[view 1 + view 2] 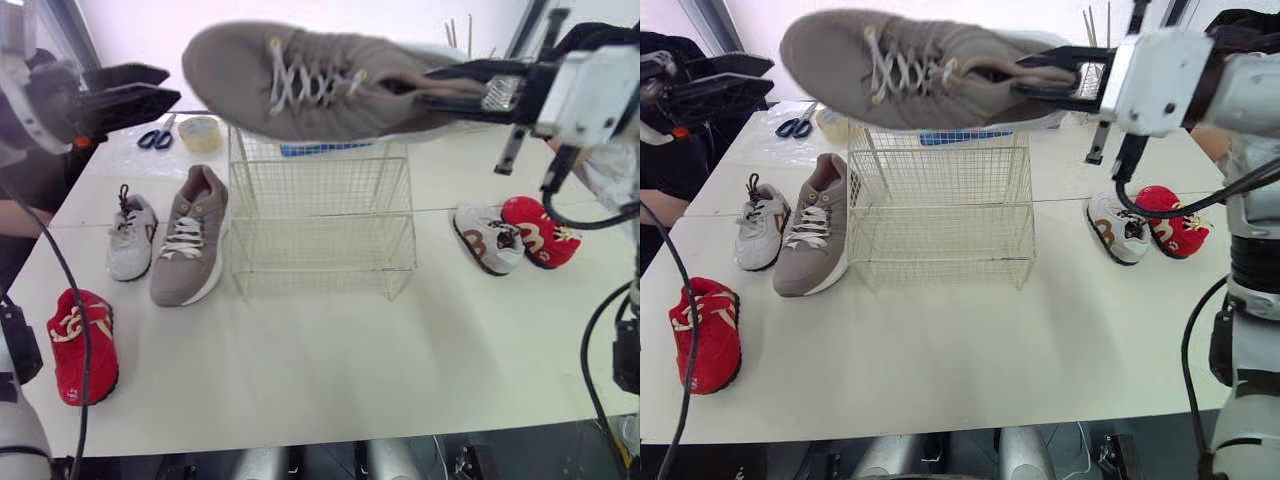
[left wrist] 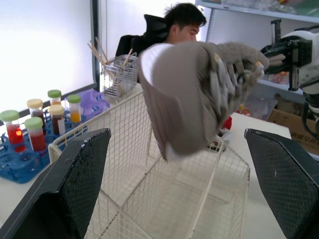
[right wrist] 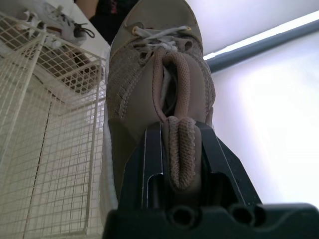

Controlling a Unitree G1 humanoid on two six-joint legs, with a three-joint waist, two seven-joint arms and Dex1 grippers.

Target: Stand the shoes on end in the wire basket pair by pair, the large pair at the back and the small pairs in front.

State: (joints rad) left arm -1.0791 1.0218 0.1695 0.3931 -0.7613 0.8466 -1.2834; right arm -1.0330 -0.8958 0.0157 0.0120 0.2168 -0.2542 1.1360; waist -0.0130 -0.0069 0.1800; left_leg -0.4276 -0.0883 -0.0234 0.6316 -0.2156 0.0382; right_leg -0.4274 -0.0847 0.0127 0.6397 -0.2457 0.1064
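Holding the big grey-brown shoe by its heel collar, the right gripper is clamped tight and has it level above the wire basket. The left gripper hangs wide open and empty. To seat it well, pass it toe first to the left gripper and lower it heel down along the back wall, leaving room for its mate on the table.

The right pincer grips a large grey shoe by its heel, held sideways above the wire basket. A second grey shoe lies on the surface just beside the basket, toward the left edge.
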